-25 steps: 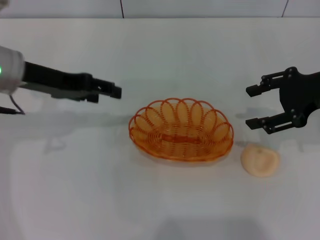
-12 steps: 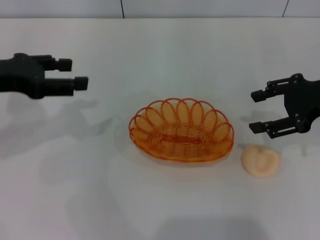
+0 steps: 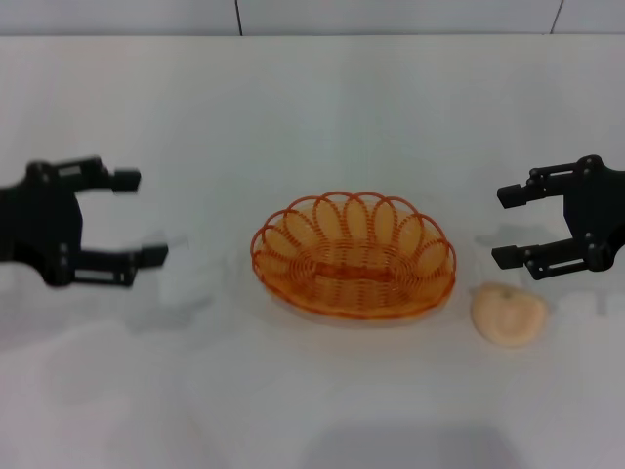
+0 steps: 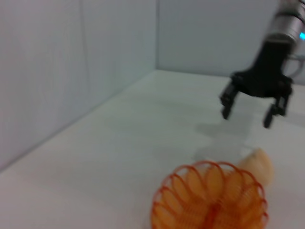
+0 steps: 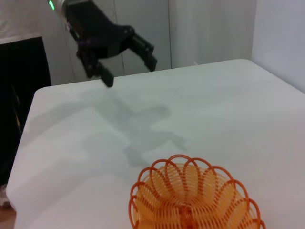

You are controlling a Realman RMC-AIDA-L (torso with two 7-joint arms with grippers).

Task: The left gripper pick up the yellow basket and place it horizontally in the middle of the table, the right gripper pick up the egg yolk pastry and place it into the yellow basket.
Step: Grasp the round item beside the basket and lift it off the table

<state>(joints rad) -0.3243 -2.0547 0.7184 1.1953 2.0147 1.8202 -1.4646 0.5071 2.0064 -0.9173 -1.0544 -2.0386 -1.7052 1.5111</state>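
The yellow basket point(image 3: 354, 255) sits at the centre of the head view on the white bench point(image 3: 312, 117), resting on its base with its long side running across the frame. It is an oval of looped orange translucent wire with a scalloped rim, and it holds nothing. The egg yolk pastry point(image 3: 508, 314) lies on the bench just beside the basket's right end, at the lower right of centre, not touching it; it is a small, smooth, pale peach dome with a faint dimple on top.

The left end effector point(image 3: 137, 219) hovers at the left edge of the frame, well apart from the basket, its two black fingers spread wide and gripping nothing. The right end effector point(image 3: 506, 226) hovers at the right edge, above and just behind the pastry, also released with its fingers apart. Soft grey shadows of both arms fall on the matte bench surface. Nothing lies between the right end effector and the pastry, nor between pastry and basket
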